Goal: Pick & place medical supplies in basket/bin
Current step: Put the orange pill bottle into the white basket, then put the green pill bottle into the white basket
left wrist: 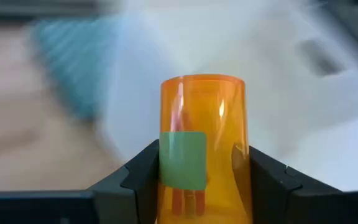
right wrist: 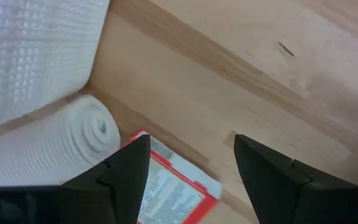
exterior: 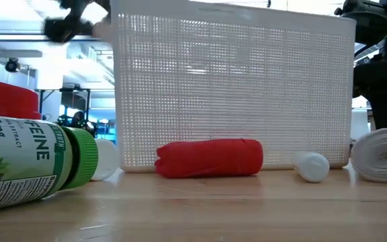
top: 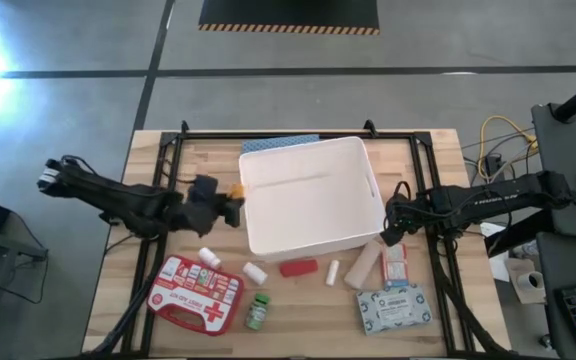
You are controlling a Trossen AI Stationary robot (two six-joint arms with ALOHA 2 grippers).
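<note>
My left gripper point(top: 232, 203) is shut on an orange see-through vial point(left wrist: 202, 143) with a green label, held in the air just off the left wall of the white tub point(top: 313, 195). My right gripper point(right wrist: 191, 165) hangs open above the near right corner of the tub, over a red-white box point(right wrist: 169, 186) and a large white roll point(right wrist: 61, 149). On the table near the tub lie the red first-aid case point(top: 196, 293), green bottle point(top: 258, 310), red tube point(top: 298, 267), small white rolls point(top: 255, 271) and the pale patterned pack point(top: 393, 307). My left gripper pinches the orange vial by its two sides point(left wrist: 166, 168) between the two fingers point(left wrist: 138, 177), coming level from the table's left. The vial lies along the fingers and its far end point(left wrist: 202, 84) sticks out past them toward the tub. It is lifted clear of the table.
A blue striped thing point(top: 280, 145) lies behind the far left corner of the tub. A small white bottle point(top: 209, 257) lies on its side by the first-aid case. A dark frame point(top: 298, 133) runs along the table's far and side edges. Bare wood lies left of the first-aid case.
</note>
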